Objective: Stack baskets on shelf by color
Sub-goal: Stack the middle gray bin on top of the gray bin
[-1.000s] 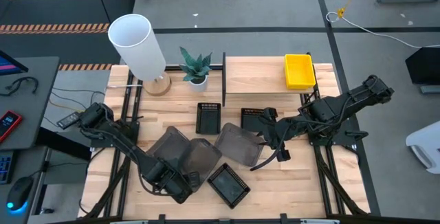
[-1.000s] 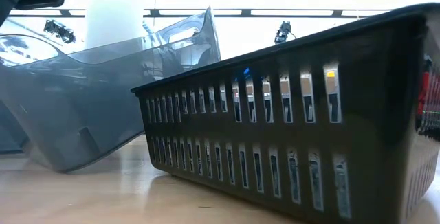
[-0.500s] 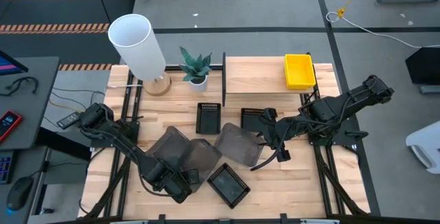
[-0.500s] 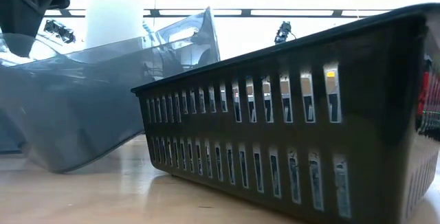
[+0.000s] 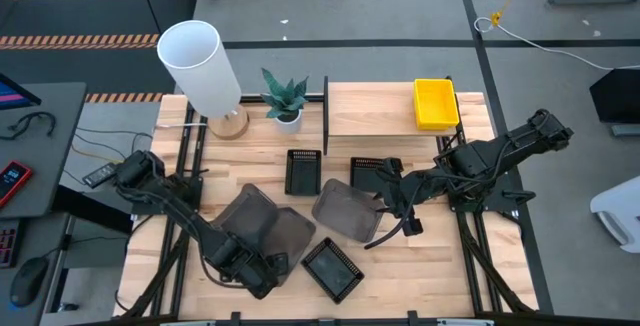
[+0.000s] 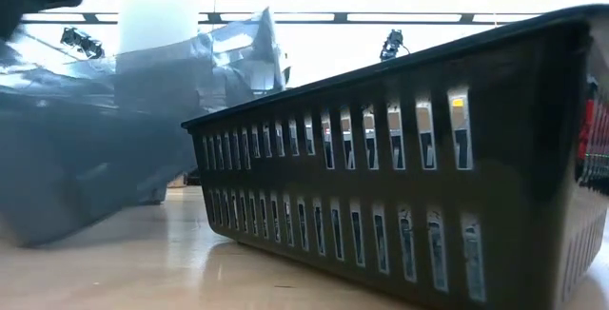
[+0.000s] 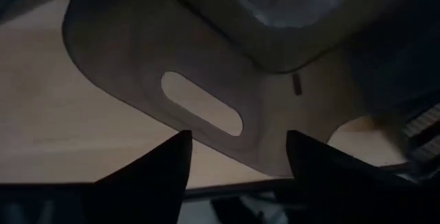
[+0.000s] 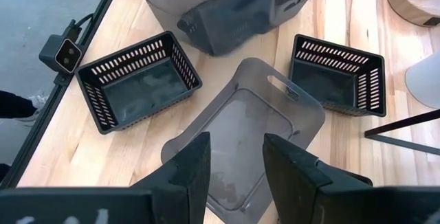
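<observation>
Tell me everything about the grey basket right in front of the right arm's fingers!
The grey basket is see-through smoky plastic with rounded corners, smooth walls and a slot handle cut into its end. It lies open side up on the wooden tabletop, turned at a slant, and looks empty. The right gripper hovers over its near end, fingers apart, not holding it. Two black mesh baskets sit either side, one apart from it, the other very close. Two more grey baskets lie beyond it.
</observation>
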`<state>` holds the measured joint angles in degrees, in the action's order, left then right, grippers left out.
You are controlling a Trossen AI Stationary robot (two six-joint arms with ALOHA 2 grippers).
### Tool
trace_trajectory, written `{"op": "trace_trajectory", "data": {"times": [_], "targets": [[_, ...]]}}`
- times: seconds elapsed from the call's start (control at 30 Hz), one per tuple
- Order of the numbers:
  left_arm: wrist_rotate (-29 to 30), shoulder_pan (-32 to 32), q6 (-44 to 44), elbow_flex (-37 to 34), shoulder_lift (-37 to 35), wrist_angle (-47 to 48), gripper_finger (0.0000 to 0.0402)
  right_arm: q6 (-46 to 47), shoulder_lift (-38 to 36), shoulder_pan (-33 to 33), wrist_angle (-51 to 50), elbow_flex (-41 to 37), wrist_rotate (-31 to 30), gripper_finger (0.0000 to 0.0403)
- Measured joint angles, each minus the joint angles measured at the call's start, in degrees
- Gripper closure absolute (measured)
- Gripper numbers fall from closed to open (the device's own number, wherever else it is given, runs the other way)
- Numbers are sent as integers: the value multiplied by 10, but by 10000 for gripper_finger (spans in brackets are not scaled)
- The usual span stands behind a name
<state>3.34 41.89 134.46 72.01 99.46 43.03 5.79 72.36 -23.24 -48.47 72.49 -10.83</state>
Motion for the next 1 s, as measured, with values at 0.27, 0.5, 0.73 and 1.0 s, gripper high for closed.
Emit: {"op": "trace_trajectory", "data": {"times": [0.27, 0.5, 0.73, 1.0], "targets": [[-2, 27, 14, 11, -5, -3, 191, -6, 0, 0, 3, 0, 0, 264], [5, 28, 10, 20, -5, 5, 214, -14, 0, 2, 15, 0, 0, 264], [105, 26, -3, 20, -8, -6, 229, -12, 0, 1, 24, 0, 0, 264], [105, 9, -21, 20, -10, 8, 243, -11, 0, 1, 24, 0, 2, 264]]}}
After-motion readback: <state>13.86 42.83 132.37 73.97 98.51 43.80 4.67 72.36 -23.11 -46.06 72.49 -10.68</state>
